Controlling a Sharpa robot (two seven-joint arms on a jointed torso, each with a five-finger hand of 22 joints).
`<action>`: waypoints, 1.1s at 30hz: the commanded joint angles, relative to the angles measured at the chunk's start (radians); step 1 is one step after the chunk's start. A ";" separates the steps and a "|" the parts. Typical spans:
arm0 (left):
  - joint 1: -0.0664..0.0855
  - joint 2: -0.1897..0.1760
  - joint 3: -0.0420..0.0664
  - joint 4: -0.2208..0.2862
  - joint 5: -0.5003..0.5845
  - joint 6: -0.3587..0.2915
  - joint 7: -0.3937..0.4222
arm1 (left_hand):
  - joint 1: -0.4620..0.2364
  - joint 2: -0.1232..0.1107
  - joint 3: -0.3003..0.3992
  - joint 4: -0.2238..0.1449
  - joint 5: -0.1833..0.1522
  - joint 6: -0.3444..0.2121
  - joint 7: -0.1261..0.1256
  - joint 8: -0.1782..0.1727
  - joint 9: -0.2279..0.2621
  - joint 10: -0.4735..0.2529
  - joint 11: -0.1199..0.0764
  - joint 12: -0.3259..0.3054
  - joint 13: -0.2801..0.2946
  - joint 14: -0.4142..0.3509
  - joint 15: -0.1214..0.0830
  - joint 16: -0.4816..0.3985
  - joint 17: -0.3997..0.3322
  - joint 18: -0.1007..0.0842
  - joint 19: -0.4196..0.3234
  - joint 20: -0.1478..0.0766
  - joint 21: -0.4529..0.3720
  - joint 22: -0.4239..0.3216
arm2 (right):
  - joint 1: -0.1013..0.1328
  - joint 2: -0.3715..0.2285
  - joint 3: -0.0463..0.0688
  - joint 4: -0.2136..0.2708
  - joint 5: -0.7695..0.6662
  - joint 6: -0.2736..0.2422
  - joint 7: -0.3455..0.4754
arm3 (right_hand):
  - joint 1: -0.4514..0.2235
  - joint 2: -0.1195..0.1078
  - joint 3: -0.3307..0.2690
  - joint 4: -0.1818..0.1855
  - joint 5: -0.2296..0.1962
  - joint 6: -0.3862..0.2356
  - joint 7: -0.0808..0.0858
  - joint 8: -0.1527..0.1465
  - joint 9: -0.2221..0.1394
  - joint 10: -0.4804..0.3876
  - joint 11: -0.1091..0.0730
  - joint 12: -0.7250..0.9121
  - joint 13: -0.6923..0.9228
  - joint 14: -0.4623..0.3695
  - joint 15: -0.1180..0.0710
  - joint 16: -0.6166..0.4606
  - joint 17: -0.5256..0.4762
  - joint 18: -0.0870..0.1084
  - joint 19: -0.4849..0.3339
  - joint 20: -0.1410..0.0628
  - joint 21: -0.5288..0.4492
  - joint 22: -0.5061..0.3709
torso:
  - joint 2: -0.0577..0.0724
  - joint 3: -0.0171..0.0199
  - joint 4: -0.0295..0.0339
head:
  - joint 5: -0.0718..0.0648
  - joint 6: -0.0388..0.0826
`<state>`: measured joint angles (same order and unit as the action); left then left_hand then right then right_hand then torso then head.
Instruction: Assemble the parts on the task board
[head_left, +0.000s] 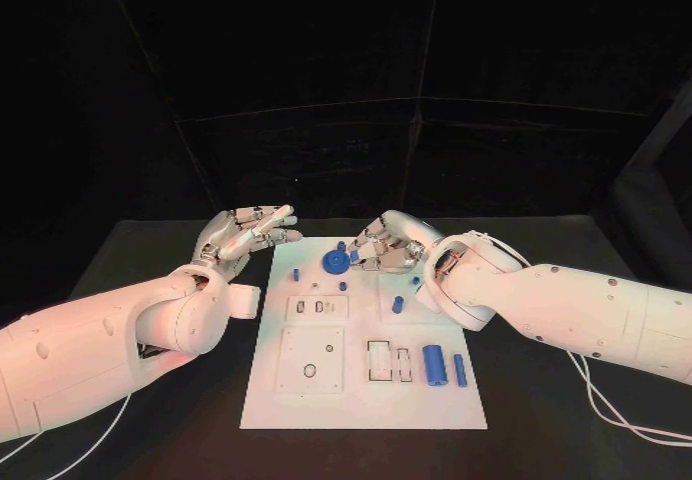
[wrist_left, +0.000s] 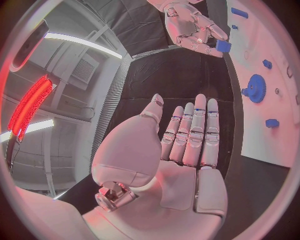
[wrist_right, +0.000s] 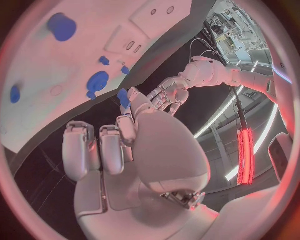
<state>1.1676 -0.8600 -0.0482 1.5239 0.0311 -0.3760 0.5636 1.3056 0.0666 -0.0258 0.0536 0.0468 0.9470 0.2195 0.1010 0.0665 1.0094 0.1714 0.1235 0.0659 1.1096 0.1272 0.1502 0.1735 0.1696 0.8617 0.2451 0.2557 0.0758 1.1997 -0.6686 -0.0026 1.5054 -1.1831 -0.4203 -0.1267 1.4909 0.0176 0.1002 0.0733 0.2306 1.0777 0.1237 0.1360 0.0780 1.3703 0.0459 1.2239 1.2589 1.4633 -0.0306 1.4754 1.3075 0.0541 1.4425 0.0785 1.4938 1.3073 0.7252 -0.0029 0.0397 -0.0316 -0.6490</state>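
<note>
The white task board (head_left: 289, 400) lies in the middle of the black table. A blue gear (head_left: 333, 262) (wrist_left: 255, 88) (wrist_right: 97, 81) stands near its far end. My right hand (head_left: 387, 245) (wrist_left: 194, 27) hovers over that far end, just right of the gear, and pinches a small blue part (wrist_left: 223, 46) (wrist_right: 124, 97) at its fingertips. My left hand (head_left: 248, 232) (wrist_left: 187, 145) is raised beside the board's far left corner, its fingers straight and nothing in it. A blue cylinder (head_left: 434, 362) and a slim blue pin (head_left: 460, 370) lie at the board's near right.
A blue peg (head_left: 398, 302) stands mid-board, and small blue pieces (head_left: 296, 272) (head_left: 343, 285) sit near the gear. Rectangular and round recesses (head_left: 312, 370) mark the board's near half. Bare black table (head_left: 173, 420) lies on both sides of the board.
</note>
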 joint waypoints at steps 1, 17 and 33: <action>0.004 -0.001 0.001 -0.001 0.006 0.010 0.009 | 0.002 0.006 0.000 -0.007 0.005 0.003 0.006 -0.003 -0.001 0.002 0.004 -0.006 -0.001 0.004 0.003 -0.004 0.002 0.015 0.006 0.002 -0.004 -0.001 | 0.001 0.036 -0.001 -0.021 -0.051 0.051 -0.076 | -0.002 0.008 0.004 0.001 0.003 0.015 -0.009 0.003 0.001 0.011 -0.016 -0.006 0.001 0.068 -0.006 0.001 0.063 -0.014 0.001 -0.001 -0.003 0.095 | -0.004 -0.0062 0.0086 | 0.008 -0.007; 0.009 -0.001 0.001 -0.001 0.008 0.009 0.009 | 0.002 0.006 0.000 -0.007 0.005 0.003 0.006 -0.003 -0.001 0.002 0.004 -0.006 -0.001 0.004 0.003 -0.004 0.002 0.015 0.006 0.002 -0.004 -0.001 | -0.029 0.138 -0.046 -0.054 -0.114 0.112 -0.124 | -0.014 0.002 0.005 0.003 -0.001 0.014 -0.008 0.000 0.000 0.007 -0.015 -0.014 -0.005 0.066 -0.006 -0.005 0.053 -0.012 -0.005 -0.001 -0.007 0.087 | -0.003 -0.0027 0.0081 | 0.040 -0.031; 0.009 0.004 0.001 -0.005 0.008 0.011 0.008 | 0.002 0.006 0.000 -0.007 0.005 0.003 0.006 -0.003 -0.001 0.002 0.004 -0.006 -0.001 0.004 0.003 -0.004 0.002 0.015 0.006 0.002 -0.004 -0.001 | -0.047 0.159 -0.051 -0.075 -0.157 0.109 -0.127 | -0.015 0.001 0.006 0.003 -0.001 0.014 -0.008 0.000 0.000 0.007 -0.015 -0.014 -0.005 0.066 -0.006 -0.004 0.054 -0.012 -0.005 -0.001 -0.007 0.088 | -0.002 -0.0017 0.0051 | 0.050 -0.043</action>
<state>1.1747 -0.8573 -0.0480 1.5183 0.0372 -0.3760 0.5638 1.3056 0.0666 -0.0258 0.0537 0.0468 0.9470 0.2195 0.1010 0.0664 1.0095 0.1715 0.1235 0.0659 1.1096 0.1272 0.1502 0.1741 0.1696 0.8617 0.2451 0.2557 0.0761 1.1522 -0.5106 -0.0534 1.4312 -1.3173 -0.3182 -0.2505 1.4861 0.0215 0.1026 0.0763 0.2283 1.0774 0.1234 0.1304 0.0760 1.3704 0.0459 1.2136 1.2547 1.4633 -0.0305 1.4754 1.3073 0.0542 1.4425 0.0786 1.4900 1.3073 0.7227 -0.0046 0.0450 0.0175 -0.6902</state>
